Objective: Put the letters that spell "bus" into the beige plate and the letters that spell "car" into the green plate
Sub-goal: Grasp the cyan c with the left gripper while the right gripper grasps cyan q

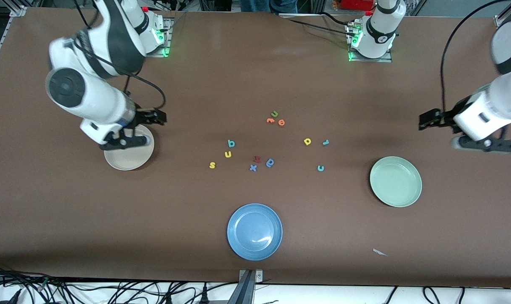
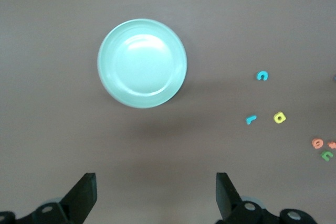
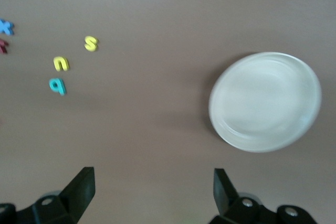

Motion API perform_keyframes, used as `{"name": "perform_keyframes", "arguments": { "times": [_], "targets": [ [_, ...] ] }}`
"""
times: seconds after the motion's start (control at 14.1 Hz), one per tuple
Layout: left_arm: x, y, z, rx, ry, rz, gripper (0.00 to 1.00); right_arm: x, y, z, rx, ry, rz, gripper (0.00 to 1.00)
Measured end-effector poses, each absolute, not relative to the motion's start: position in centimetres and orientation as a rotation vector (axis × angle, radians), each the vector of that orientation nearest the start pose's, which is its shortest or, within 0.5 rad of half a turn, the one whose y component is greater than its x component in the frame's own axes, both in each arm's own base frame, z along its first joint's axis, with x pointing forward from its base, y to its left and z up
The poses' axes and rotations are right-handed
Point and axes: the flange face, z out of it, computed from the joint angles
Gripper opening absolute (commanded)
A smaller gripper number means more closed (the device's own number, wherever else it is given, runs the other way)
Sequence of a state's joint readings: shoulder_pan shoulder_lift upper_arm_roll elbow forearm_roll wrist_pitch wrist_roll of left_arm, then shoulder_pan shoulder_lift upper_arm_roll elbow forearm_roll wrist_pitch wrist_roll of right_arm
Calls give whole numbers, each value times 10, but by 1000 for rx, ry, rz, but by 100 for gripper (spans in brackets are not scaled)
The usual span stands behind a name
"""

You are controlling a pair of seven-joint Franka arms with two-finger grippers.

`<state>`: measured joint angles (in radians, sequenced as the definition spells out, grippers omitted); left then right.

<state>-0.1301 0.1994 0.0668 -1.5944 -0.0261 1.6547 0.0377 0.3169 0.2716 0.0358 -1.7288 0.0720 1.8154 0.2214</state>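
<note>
The blue plate [image 1: 254, 231] sits nearest the camera by the desk [image 1: 69, 219] edge, nothing in it, with bare desk between it and the letters. Farther than it, all loose on the desk, lie the yellow s [image 1: 212, 165], yellow u [image 1: 228, 154], teal b [image 1: 231, 143], teal c [image 1: 320, 168], yellow a [image 1: 307, 141] and teal r [image 1: 325, 142]. The green plate [image 1: 395, 181] holds nothing toward the left arm's end, the left tool [image 1: 487, 143] spread wide above the desk beside it; the right tool [image 1: 122, 142], also wide, hangs over the beige plate [image 1: 131, 158], which holds nothing.
</note>
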Motion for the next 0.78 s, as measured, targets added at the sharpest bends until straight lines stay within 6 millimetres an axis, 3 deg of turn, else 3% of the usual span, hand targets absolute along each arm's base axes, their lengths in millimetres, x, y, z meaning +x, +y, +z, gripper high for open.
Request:
{"name": "perform_keyframes", "arguments": {
  "times": [0.36,0.5,0.78],
  "targets": [
    [638,-126,398,-3154,141,181,100,560,315,330,-3127,-9,257,100],
    [638,-160,360,-3154,102,128,100,552,344,302,-3129,20,232,100],
    [623,-228,285,-3165,17,49,100,539,382,247,-3120,143,174,100]
  ]
}}
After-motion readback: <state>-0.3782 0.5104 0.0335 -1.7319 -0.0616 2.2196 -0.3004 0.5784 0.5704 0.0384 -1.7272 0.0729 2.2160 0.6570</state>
